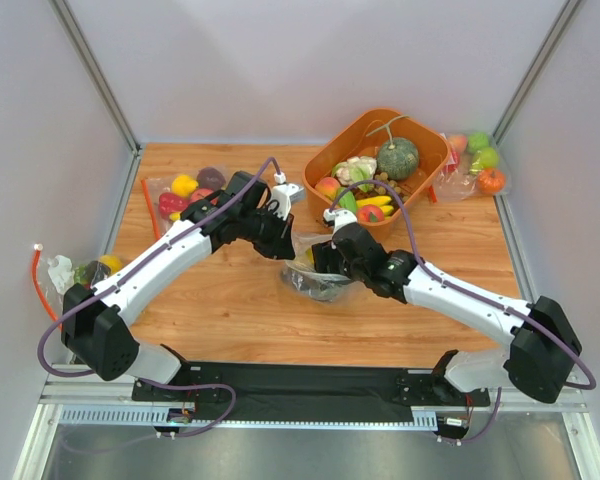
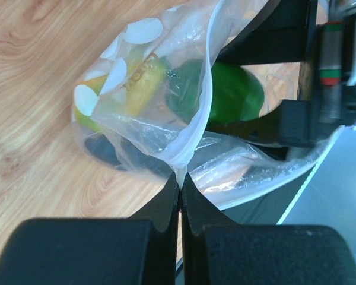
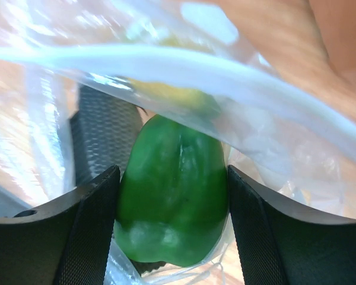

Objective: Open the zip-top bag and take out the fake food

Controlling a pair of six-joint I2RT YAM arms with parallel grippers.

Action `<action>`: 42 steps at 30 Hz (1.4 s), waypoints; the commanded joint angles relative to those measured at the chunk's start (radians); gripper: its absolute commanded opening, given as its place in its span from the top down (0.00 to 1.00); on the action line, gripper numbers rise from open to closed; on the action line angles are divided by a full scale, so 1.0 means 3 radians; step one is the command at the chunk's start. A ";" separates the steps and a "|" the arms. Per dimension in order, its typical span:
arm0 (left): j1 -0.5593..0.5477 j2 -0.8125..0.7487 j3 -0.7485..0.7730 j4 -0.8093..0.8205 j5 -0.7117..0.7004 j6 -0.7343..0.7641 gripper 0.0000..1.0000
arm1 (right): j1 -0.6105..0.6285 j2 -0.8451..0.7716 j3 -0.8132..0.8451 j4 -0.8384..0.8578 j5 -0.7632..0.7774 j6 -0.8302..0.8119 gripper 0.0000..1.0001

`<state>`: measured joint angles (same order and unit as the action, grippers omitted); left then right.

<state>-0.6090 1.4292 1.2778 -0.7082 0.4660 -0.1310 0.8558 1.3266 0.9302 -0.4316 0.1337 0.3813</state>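
The zip-top bag [image 1: 315, 278], clear with white dots, lies mid-table between both arms. My left gripper [image 2: 181, 178] is shut on the bag's rim, pinching the white strip edge [image 2: 187, 148] and holding the mouth apart. My right gripper [image 3: 172, 178] reaches inside the bag [image 3: 196, 65]. Both of its pads rest against the sides of the dark green glossy vegetable [image 3: 172, 202]. That green piece [image 2: 231, 95] also shows in the left wrist view, beside a yellow mango [image 2: 143, 80] deeper in the bag [image 2: 136, 35]. The peach is visible in the orange basket.
An orange basket [image 1: 435, 150] with a grey-green pumpkin [image 1: 398, 157] and other fake food stands at the back right. Plain clear bags of fruit lie at the back left [image 1: 185, 192], far right [image 1: 477, 160] and left edge [image 1: 85, 270].
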 commanded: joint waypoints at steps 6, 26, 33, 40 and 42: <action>0.0000 -0.0014 0.0133 -0.0027 -0.0045 0.0038 1.00 | -0.0046 -0.0055 -0.0431 0.1310 -0.0027 0.0610 0.83; -0.0031 0.0022 0.0138 -0.0043 -0.0035 0.0038 1.00 | 0.0189 0.0328 -0.0197 0.1220 0.0673 0.0218 0.31; -0.0036 0.0042 0.0143 -0.0053 -0.0024 0.0043 1.00 | 0.0225 0.0338 -0.0115 0.1219 0.0465 0.0028 0.13; -0.0046 0.0053 0.0143 -0.0058 -0.0029 0.0038 1.00 | 0.0220 0.0328 -0.0110 0.1173 0.0378 -0.0059 0.12; -0.0051 0.0058 0.0148 -0.0058 -0.0024 0.0043 1.00 | 0.0230 0.0364 -0.0038 0.1046 0.0326 -0.0008 0.13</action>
<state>-0.6167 1.4414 1.2839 -0.7223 0.4503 -0.1276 0.9199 1.4258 0.8623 -0.0994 0.2520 0.3908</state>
